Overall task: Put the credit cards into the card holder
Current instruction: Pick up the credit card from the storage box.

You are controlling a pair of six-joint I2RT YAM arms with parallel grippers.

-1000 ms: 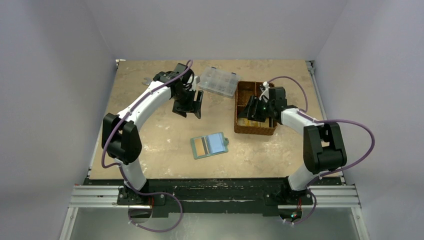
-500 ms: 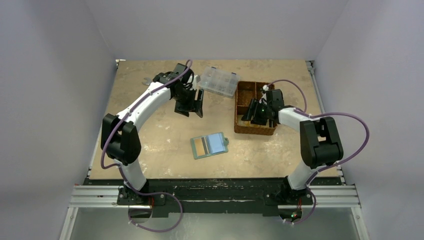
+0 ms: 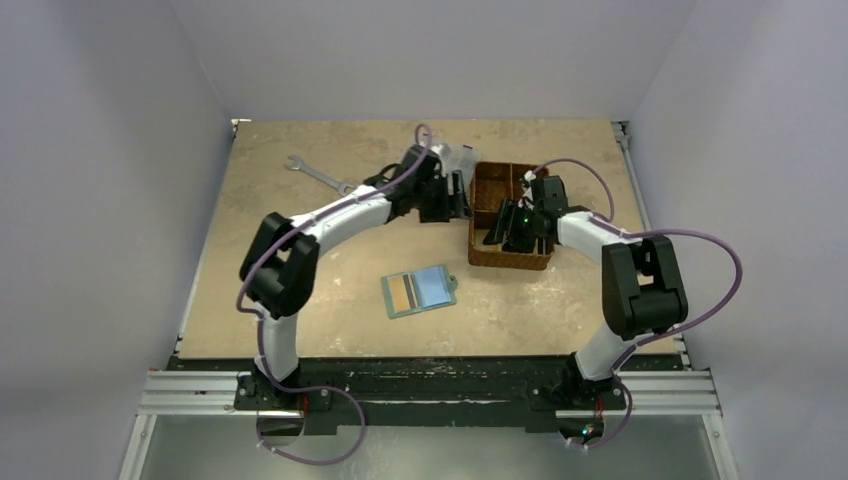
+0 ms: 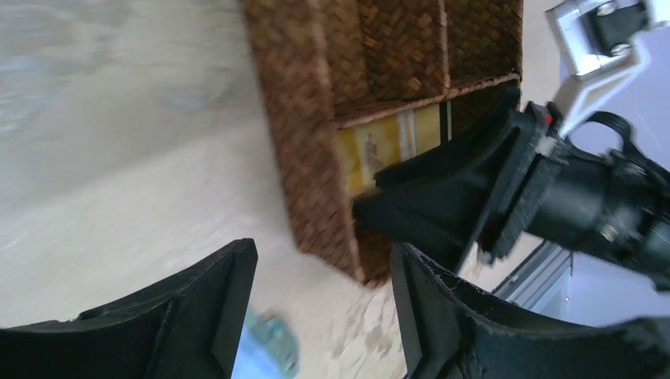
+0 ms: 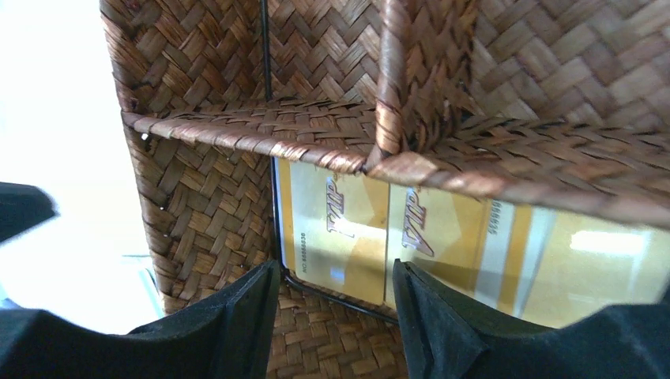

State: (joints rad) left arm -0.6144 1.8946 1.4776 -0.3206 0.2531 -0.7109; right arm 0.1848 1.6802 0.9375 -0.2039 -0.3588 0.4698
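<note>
While the right tool [image 5: 332,272] hangs released over the credit cards [image 5: 351,229] (gold ones) in the basket [image 5: 205,197], the left tool [image 4: 324,257] gapes empty beside it.

Top view: soft even light spreading over surface [image 3: 260,220]. Left wrist view: blur smearing lower left. Right wrist view: overexposure washing out left edge, glare streaking credit cards [image 5: 442,245].

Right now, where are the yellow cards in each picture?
Top external: yellow cards, a faint sliver in the basket's near compartment, right of centre.
Left wrist: upper middle, inside the basket.
Right wrist: centre to lower right.
Shared landmark: the brown woven basket.
</note>
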